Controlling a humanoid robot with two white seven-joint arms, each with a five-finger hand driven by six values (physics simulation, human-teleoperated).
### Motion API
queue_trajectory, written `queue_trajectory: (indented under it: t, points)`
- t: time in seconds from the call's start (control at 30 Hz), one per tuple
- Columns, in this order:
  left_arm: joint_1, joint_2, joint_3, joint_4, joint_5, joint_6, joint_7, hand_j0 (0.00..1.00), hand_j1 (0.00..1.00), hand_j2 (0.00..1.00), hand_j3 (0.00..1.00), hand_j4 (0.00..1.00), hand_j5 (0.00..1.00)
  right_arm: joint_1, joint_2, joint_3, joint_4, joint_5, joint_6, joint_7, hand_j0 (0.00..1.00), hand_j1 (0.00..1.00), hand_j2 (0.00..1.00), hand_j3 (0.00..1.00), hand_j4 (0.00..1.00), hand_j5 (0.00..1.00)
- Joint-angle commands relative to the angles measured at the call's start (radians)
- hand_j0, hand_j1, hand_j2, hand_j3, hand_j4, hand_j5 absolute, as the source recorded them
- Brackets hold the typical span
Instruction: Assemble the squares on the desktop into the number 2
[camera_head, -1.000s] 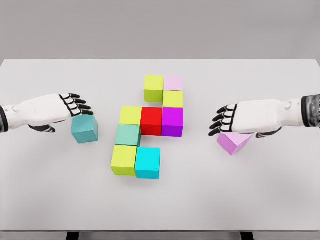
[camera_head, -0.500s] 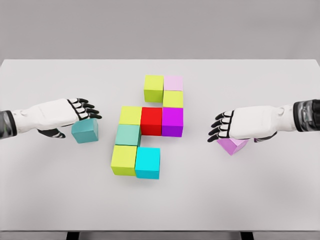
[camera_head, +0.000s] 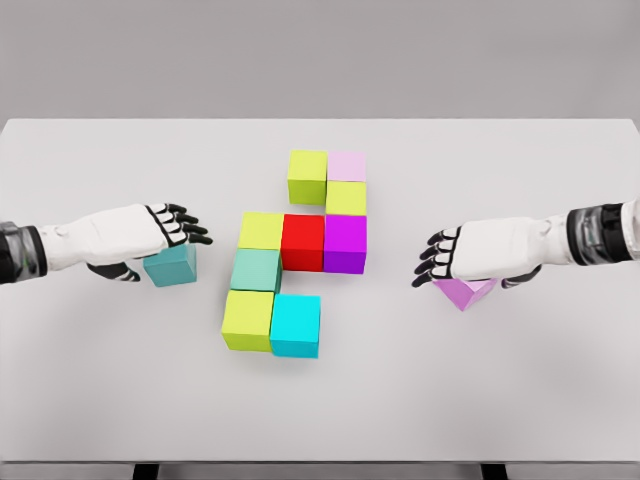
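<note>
Plain grey wall behind a wide white table (camera_head: 520, 390) — dark legs at its near edge, even light.

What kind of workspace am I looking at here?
Probably a simulated tabletop test bench: a plain white table against a bare grey backdrop, holding only colourful cubes such as the red cube, with two white robot arms reaching in.

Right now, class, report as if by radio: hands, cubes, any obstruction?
Left hand over teal cube, right hand over pink cube, grips unclear. Nine cubes clustered mid-table, cyan cube at its front. Nothing between hands and cluster.
</note>
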Motion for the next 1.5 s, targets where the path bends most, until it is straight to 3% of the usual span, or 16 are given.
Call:
queue_trajectory:
  t: [0.0,0.1,0.23,0.37,0.53,0.63,0.77,0.93,1.13,1.27,1.47]
  points:
    - [0.000,-0.006,-0.003,0.005,0.003,0.001,0.000,1.00,1.00,1.00,1.00,1.00,1.00,0.000,0.006,0.000,0.003,-0.001,0.002,0.000,1.00,1.00,1.00,1.00,1.00,1.00]
    - [-0.002,-0.008,-0.009,0.012,0.003,0.001,0.000,1.00,1.00,1.00,1.00,1.00,1.00,0.002,0.028,0.000,0.045,0.011,0.002,0.000,1.00,1.00,1.00,1.00,1.00,1.00]
    - [-0.003,-0.028,-0.010,0.032,-0.014,0.001,0.000,1.00,1.00,1.00,1.00,1.00,1.00,0.008,0.032,0.000,0.048,0.020,0.002,0.002,0.99,0.99,0.99,0.99,0.99,0.99]
    - [-0.005,-0.034,-0.010,0.035,-0.022,0.001,-0.002,0.97,0.97,0.97,0.97,0.97,0.97,0.012,0.036,0.000,0.046,0.039,0.002,0.025,0.90,0.90,0.90,0.90,0.90,0.90]
    - [-0.006,-0.042,-0.009,0.040,-0.055,0.001,-0.003,0.85,0.85,0.85,0.85,0.85,0.85,0.015,0.034,-0.002,0.045,0.046,0.002,0.034,0.79,0.79,0.79,0.79,0.79,0.79]
    - [-0.008,-0.042,-0.009,0.040,-0.055,0.001,-0.018,0.72,0.72,0.72,0.72,0.72,0.72,0.015,0.034,-0.006,0.042,0.046,0.002,0.039,0.75,0.75,0.75,0.75,0.75,0.75]
    - [-0.014,-0.042,-0.009,0.040,-0.055,0.001,-0.018,0.65,0.65,0.65,0.65,0.65,0.65,0.015,0.032,-0.014,0.037,0.046,0.002,0.042,0.70,0.70,0.70,0.70,0.70,0.70]
    - [-0.015,-0.040,-0.004,0.040,-0.055,0.001,-0.018,0.65,0.65,0.65,0.65,0.65,0.65,0.014,0.025,-0.015,0.034,0.043,0.002,0.042,0.68,0.68,0.68,0.68,0.68,0.68]
    - [-0.032,-0.040,0.002,0.041,-0.055,0.001,-0.018,0.65,0.65,0.65,0.65,0.65,0.65,0.014,-0.004,-0.020,-0.037,0.043,0.002,0.042,0.64,0.64,0.64,0.64,0.64,0.64]
    - [-0.054,-0.042,0.000,0.071,-0.055,0.001,-0.018,0.66,0.66,0.66,0.66,0.66,0.66,0.014,-0.046,-0.035,-0.098,0.037,0.002,0.042,0.64,0.64,0.64,0.64,0.64,0.64]
    - [-0.083,-0.072,-0.001,0.123,-0.055,0.001,-0.021,0.66,0.66,0.66,0.66,0.66,0.66,0.014,-0.033,-0.037,-0.103,0.023,0.002,0.039,0.64,0.64,0.64,0.64,0.64,0.64]
